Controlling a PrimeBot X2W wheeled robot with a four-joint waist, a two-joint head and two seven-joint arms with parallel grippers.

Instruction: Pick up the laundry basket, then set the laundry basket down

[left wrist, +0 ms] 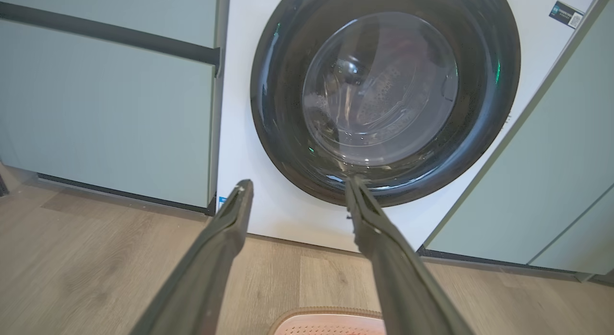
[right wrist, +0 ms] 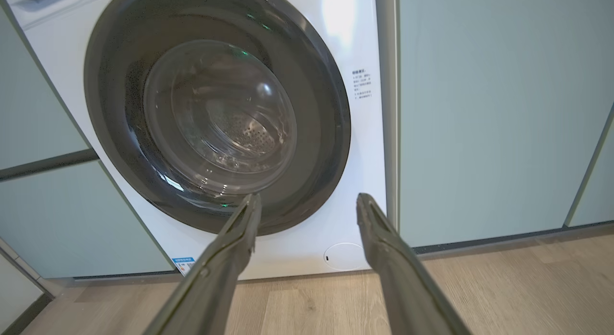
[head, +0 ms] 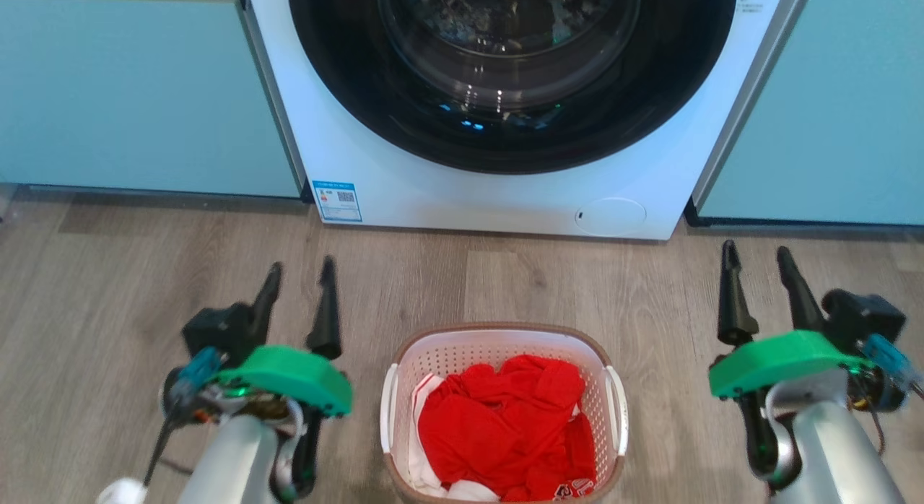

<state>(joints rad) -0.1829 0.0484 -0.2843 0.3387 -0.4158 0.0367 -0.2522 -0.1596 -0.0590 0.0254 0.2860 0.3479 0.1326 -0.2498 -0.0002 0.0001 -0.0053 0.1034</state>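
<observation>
On the wood floor (head: pixel 108 287) before the washer (head: pixel 375 164), the laundry basket (head: pixel 462 356) sits untouched, red clothes (head: pixel 498 424) inside. Left gripper (head: pixel 302 266) and right gripper (head: pixel 756 250) flank it, well apart from it, fingers spread, empty. Likely staged to take both side handles (head: pixel 390 399).

You are looking at the left claw (head: pixel 301 264) and the right claw (head: pixel 756 248), each carrying two long, dark fingers (head: pixel 325 309) tapering to narrow tips. Just behind each claw a bright green plastic cover (head: pixel 289 378) is capping a pale silver forearm (head: pixel 231 453). A black boxy housing (head: pixel 863 316) is sitting beside the right claw's base, with blue-sheathed wiring (head: pixel 884 354) trailing from it. A thin black cable (head: pixel 162 435) is hanging below the left claw's cover.
</observation>
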